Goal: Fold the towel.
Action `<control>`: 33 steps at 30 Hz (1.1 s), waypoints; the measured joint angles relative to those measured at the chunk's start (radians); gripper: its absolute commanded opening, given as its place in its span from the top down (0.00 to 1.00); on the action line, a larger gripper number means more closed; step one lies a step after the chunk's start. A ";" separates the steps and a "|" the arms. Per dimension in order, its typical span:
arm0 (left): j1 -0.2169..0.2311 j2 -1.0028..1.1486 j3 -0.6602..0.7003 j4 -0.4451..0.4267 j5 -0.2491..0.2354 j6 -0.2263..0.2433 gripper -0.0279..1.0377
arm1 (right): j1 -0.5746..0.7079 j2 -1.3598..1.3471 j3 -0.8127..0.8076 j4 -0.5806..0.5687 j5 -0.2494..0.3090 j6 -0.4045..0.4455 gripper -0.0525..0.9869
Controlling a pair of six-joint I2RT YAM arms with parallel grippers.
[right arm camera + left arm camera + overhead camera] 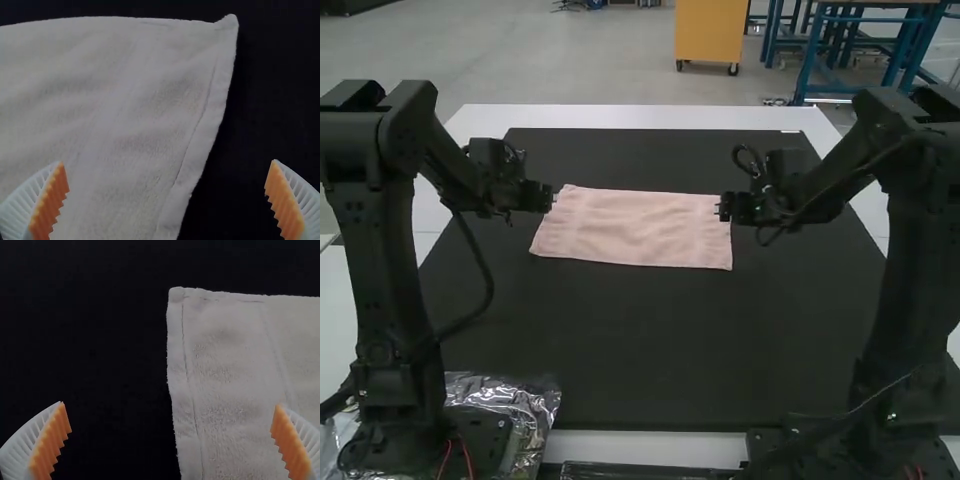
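Evidently, I was at the grip-taking step of a fold. The pink towel (632,228) lay as a flat oblong on the black mat (650,350), a little off the mat's middle towards 11 o'clock, lightly rippled, with its long edges at 12 and 6 o'clock. I couldn't tell whether it was 1 layer or had been folded once.

My left gripper (171,404) stood at the towel's 10 o'clock corner, my right gripper (167,162) at its 2 o'clock corner. Both sets of jaws were wide and gripped nothing; on each side, a hemmed short edge ran through the space between them.

As I judged it, the next move called for lowering both if needed, closing on the cloth near those 2 corners, then lifting together and carrying the 12 o'clock edge over towards 6 o'clock. I reckoned I had to take every layer at both ends, as a shallow pinch could slip off a hem or catch only the upper ply, and uneven lifting would skew the crease.
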 measured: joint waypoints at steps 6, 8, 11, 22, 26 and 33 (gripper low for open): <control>0.000 0.065 0.050 0.000 -0.006 0.014 0.09 | 0.000 0.093 0.074 0.007 0.004 -0.022 0.08; -0.002 0.090 0.069 -0.001 -0.008 0.019 0.09 | 0.000 0.124 0.097 0.007 0.004 -0.029 0.08; -0.006 0.122 0.093 -0.003 -0.013 0.027 0.09 | 0.000 0.164 0.129 0.007 0.008 -0.040 0.08; -0.014 0.211 0.192 -0.027 -0.018 0.041 0.10 | 0.000 0.263 0.242 0.003 0.020 -0.064 0.08; -0.014 0.242 0.219 -0.047 -0.018 0.046 0.10 | 0.000 0.277 0.253 0.003 0.038 -0.084 0.08; -0.016 0.259 0.238 -0.039 -0.011 0.056 0.84 | 0.000 0.290 0.271 -0.012 0.067 -0.103 0.99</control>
